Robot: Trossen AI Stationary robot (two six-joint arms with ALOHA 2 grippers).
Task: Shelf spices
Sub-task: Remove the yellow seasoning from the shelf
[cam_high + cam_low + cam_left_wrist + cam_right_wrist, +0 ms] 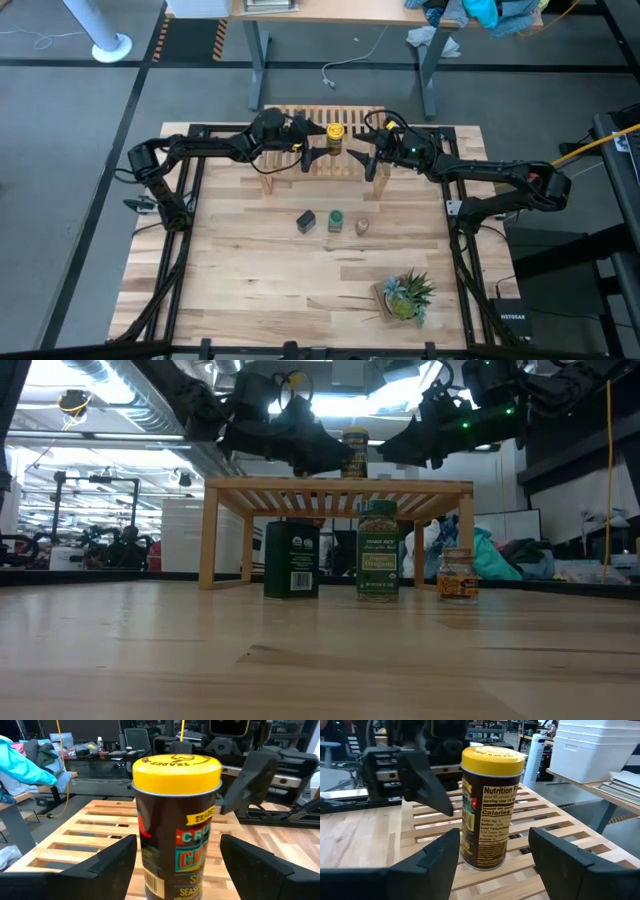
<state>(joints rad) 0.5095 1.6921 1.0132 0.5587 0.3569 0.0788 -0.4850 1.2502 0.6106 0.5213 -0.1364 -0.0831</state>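
Note:
The yellow-lidded jar (335, 132) stands upright by its base on the slatted top of the light-wood shelf (296, 113). My left gripper (179, 845) is level with it on the table's left side, open, with its fingertips just short of the jar's sides. My right gripper (494, 837) faces the jar from the table's right side, also open and a little farther off. A black tin (306, 221), a green-lidded jar (335, 220) and a tiny grey-topped jar (362, 227) stand in a row on the tabletop, nearer than the shelf.
A small potted plant (405, 293) sits near the table's front right. The shelf's legs (209, 540) stand on the tabletop at the far side. Bare wood lies between the row of jars and the near edge. Desks and clutter fill the room beyond the table.

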